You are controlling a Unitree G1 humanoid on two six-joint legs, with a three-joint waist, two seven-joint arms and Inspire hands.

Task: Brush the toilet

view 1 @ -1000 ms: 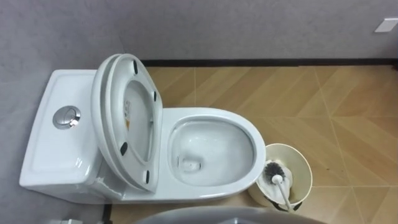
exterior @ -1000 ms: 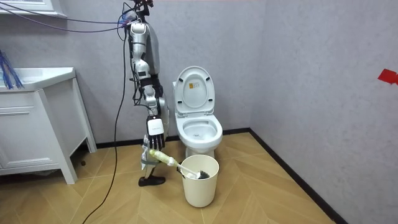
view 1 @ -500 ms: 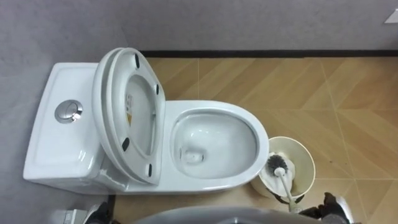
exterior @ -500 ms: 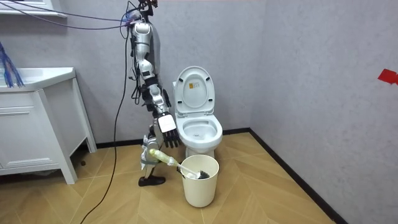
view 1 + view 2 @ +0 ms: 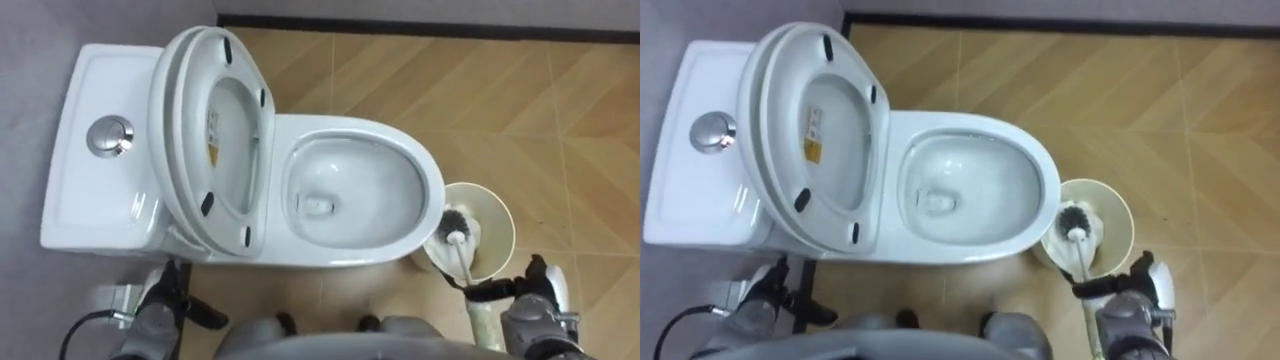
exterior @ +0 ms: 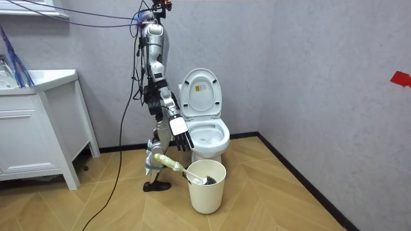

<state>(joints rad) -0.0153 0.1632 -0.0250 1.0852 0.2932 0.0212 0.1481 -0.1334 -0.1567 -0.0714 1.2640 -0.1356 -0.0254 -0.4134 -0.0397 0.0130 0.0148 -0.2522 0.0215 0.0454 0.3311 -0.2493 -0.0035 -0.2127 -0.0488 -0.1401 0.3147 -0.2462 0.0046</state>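
Right robot hand (image 5: 515, 298) is open above the brush (image 5: 458, 242) handle. The head sits in the bin (image 5: 502, 212), shaft pointing ahead of the hand. The bowl (image 5: 425, 185) lies just left. Left robot hand (image 6: 180, 134) hovers, fingers apart.

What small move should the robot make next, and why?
Probably lower the right hand to the toilet brush and grip it. The right hand is open above its handle, and the bristle head sits inside the bucket beside the toilet bowl, whose seat is already raised.
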